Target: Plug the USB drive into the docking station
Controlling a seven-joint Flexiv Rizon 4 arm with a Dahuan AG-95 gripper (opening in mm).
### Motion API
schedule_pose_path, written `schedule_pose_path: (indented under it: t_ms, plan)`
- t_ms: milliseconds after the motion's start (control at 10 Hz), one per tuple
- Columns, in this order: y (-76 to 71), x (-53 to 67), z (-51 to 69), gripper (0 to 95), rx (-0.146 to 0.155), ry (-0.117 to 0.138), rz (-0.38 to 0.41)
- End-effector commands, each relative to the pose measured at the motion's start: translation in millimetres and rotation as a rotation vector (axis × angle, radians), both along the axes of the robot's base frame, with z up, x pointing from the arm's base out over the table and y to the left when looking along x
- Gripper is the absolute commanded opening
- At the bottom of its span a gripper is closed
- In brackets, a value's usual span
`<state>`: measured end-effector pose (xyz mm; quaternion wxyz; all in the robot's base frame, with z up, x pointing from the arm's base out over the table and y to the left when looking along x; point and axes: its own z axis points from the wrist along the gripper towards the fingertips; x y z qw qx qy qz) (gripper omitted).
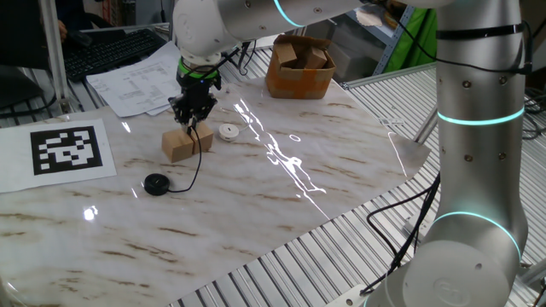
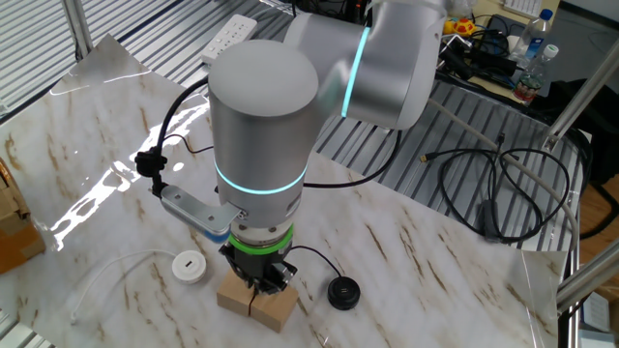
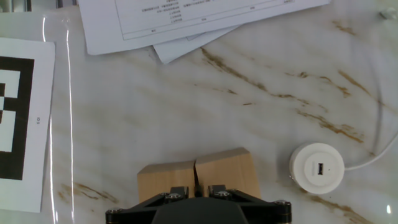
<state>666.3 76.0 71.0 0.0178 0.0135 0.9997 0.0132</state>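
Note:
The USB drive (image 3: 196, 179) shows as a thin dark strip standing in the slit between two tan wooden cubes (image 3: 225, 169). Its black cable runs down to a flat black puck (image 1: 155, 183), which also shows in the other fixed view (image 2: 342, 292). My gripper (image 3: 196, 188) sits right above the cubes (image 1: 182, 145), its fingers drawn close on either side of the plug. The docking station (image 3: 316, 168), a small white disc with a slot facing up, lies on the table just right of the cubes. It also shows in both fixed views (image 1: 228, 131) (image 2: 190, 267).
A brown cardboard box (image 1: 299, 70) with wooden blocks stands at the back. Printed papers (image 3: 186, 18) and a black-and-white marker sheet (image 1: 60, 149) lie to the left. A thin white cable (image 3: 373, 155) runs off from the docking station. The marble table ends at a slatted metal surface.

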Motion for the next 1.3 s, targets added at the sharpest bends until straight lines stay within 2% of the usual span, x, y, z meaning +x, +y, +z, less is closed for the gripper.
schedule_pose_path:
  t_ms: [100,400,700,1100,1300]
  plan:
    - [-0.1,-0.2,0.1,0.0,0.0,-0.001,0.001]
    - [-0.2,-0.2,0.1,0.0,0.001,-0.001,-0.001]
    - [1.4,-0.3,1.6,0.0,0.001,0.009,-0.016]
    - [4.3,7.4,17.7,0.0,-0.018,0.017,-0.028]
    - [2.9,12.3,28.8,0.0,-0.038,0.025,-0.022]
